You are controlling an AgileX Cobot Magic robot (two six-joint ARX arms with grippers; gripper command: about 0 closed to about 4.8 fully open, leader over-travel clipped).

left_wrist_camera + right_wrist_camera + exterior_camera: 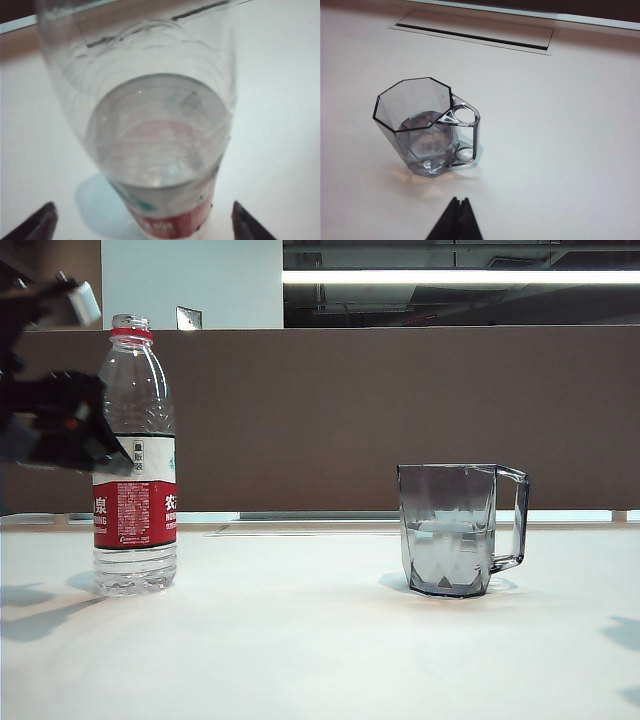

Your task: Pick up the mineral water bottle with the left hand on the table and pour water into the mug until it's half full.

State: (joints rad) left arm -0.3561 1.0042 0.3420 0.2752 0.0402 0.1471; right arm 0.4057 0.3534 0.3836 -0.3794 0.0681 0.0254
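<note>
The mineral water bottle (pixel 135 455) stands upright and uncapped on the white table (pixel 300 640) at the left. My left gripper (pixel 85 440) hangs at the bottle's upper part, on its left side. In the left wrist view the bottle (pixel 160 130) sits between the wide-apart fingertips (pixel 42 220) of the open left gripper (pixel 142 222), which do not touch it. The smoky faceted mug (pixel 455 530) stands to the right with water (pixel 445 545) up to about half its height. Near the mug (pixel 420 125), my right gripper (pixel 459 201) is shut and empty.
A brown partition (pixel 380 410) runs behind the table. A long recessed slot (pixel 470 32) lies in the tabletop beyond the mug. Bare table lies between bottle and mug.
</note>
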